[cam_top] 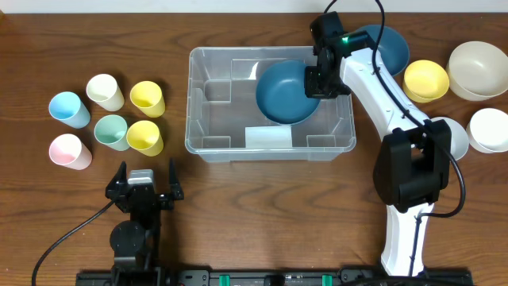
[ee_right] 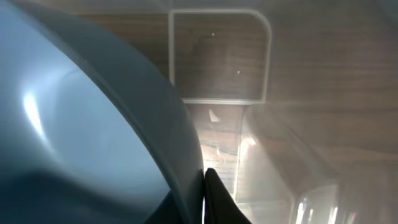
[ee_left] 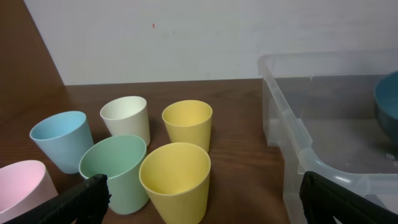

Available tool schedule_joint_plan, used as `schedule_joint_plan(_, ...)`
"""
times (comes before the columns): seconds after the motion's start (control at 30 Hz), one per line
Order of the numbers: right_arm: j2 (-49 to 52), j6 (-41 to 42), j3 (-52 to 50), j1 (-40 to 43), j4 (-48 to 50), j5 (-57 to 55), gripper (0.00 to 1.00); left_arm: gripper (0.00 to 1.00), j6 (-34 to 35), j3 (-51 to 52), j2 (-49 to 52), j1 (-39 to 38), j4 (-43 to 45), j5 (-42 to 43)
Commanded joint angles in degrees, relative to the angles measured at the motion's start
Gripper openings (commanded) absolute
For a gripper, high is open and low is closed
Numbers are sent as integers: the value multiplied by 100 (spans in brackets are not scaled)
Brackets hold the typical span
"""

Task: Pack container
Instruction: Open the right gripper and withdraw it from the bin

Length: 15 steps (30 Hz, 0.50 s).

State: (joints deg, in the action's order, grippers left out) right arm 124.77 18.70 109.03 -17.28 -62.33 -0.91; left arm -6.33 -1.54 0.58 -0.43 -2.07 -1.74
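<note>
Overhead view of a dark wooden table (cam_top: 48,40) that I am working from a remote station. The container (cam_top: 238,119), a large clear plastic bin, sits at the table's centre with its long side running left to right. A dark blue bowl (cam_top: 286,94) is in its right half, mouth up.

My right arm reaches in from the lower right, and the right gripper (cam_top: 321,79) is at the bowl's right rim. In the right wrist view one dark finger lies against the bowl's outer wall. The jaws are drawn nearly together there, but the view is too close for me to tell whether they grip the rim.

My left gripper (cam_top: 146,171) rests near the front edge, left of the bin, with its jaws spread wide and nothing between them.

Six small cups stand in a cluster at the far left:
- blue cup (cam_top: 69,109)
- cream cup (cam_top: 105,91)
- green cup (cam_top: 112,131)
- pink cup (cam_top: 69,150)
- two yellow cups (cam_top: 147,98)

Right of the bin lie:
- a second blue bowl (cam_top: 390,44)
- a yellow bowl (cam_top: 426,79)
- a cream bowl (cam_top: 479,70)
- a white bowl (cam_top: 490,129)
</note>
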Motion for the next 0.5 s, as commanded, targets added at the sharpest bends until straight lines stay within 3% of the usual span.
schedule_joint_plan(0.0, 7, 55, 131, 13, -7, -81, 9, 98, -96, 131, -28, 26, -186, -131)
schedule_joint_plan(0.47, 7, -59, 133, 13, -20, -125, 24, 98, -96, 131, -28, 26, -186, -129)
